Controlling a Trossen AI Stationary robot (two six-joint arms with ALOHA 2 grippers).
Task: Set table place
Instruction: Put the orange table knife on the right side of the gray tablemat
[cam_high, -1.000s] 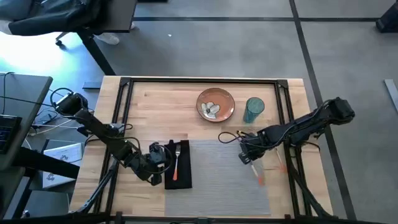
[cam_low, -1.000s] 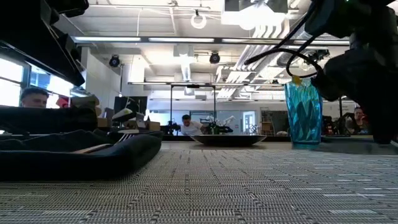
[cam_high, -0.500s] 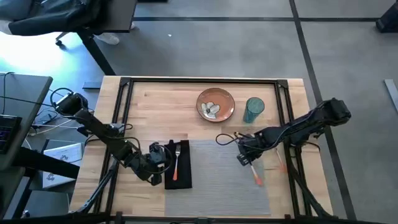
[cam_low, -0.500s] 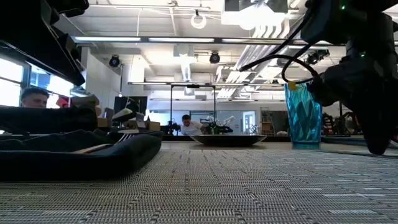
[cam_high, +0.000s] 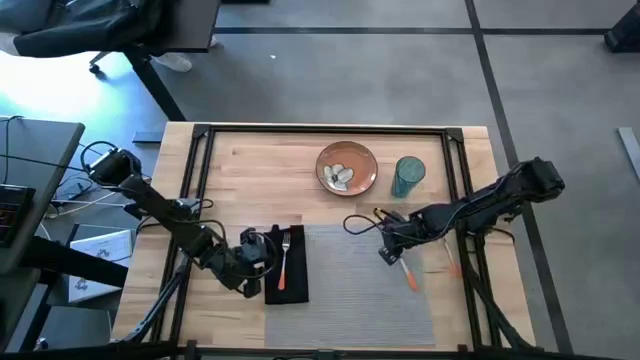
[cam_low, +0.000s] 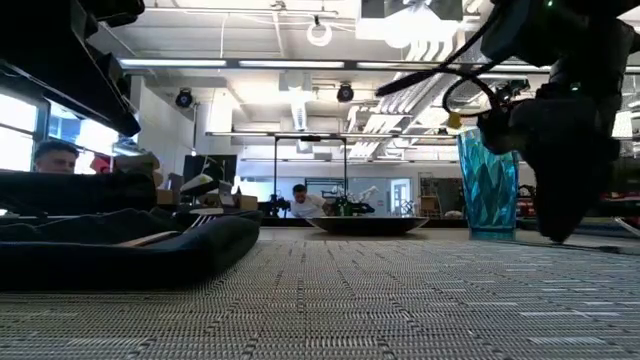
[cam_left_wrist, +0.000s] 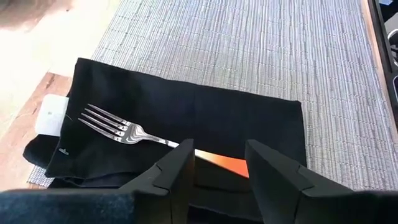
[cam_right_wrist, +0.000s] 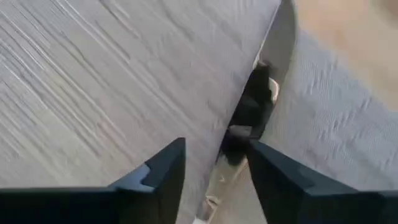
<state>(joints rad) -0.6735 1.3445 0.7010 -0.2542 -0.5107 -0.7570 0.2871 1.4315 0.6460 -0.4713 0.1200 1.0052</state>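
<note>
The grey placemat (cam_high: 350, 295) lies on the table (cam_high: 250, 165) near its front edge. A black napkin (cam_high: 285, 288) rests on the placemat's left end, and the orange-handled fork (cam_left_wrist: 118, 129) lies on the napkin. My left gripper (cam_left_wrist: 219, 168) is open, its fingers standing either side of the fork's handle. My right gripper (cam_high: 390, 254) is over the placemat's right part, open over an orange-handled knife (cam_high: 408, 276). The orange-brown plate (cam_high: 347, 167) sits at the far middle of the table. My right gripper has the knife's shiny metal end (cam_right_wrist: 236, 174) between its two fingers, slanting down from the table's right side. The orange handle (cam_high: 409, 279) sticks out toward the table's near edge. I cannot tell whether the knife is lifted clear or touching the placemat.
A blue tumbler (cam_high: 408, 175) stands just right of the plate, behind my right gripper. Another orange-handled utensil (cam_high: 452, 266) lies on the wood right of the placemat, under my right arm. Black frame rails (cam_high: 200, 160) run along the table's edges.
My right gripper has gone a little toward the table's left edge, further over the placemat, and the knife has gone along with it.
</note>
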